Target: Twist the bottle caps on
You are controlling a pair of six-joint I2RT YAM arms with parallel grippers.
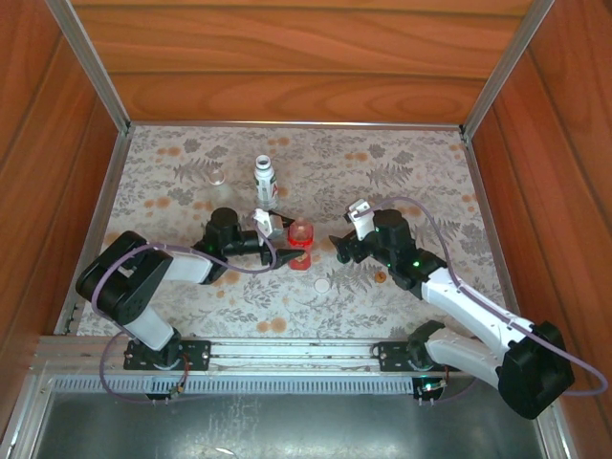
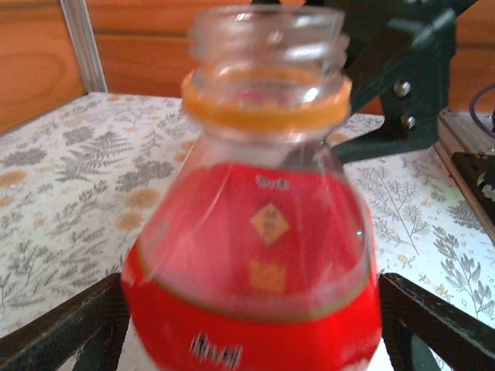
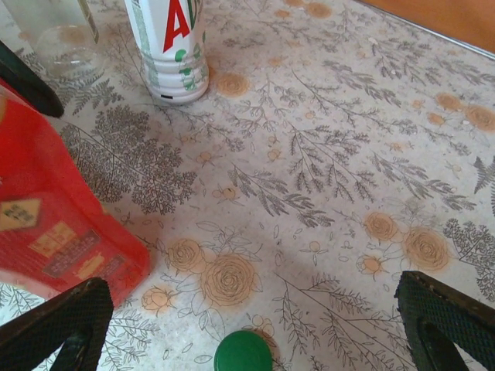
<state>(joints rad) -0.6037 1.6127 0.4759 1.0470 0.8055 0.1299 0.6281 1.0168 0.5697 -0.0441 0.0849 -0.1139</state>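
standing uncapped on the bench (image 1: 430,172), the red bottle (image 2: 255,255) is flanked by the left pincer (image 2: 251,321); whether it is gripped cannot be told. the right pincer (image 3: 255,325) is spread wide near the green cap (image 3: 243,353).

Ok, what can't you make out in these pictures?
Red bottle: label print blurred in the left wrist view; base cut off by the bottom edge.
White bottle: top cut off by the right wrist view's upper edge.
Clear bottle: mostly cut off there too.
Green cap: lower part cut off by that view's bottom edge.
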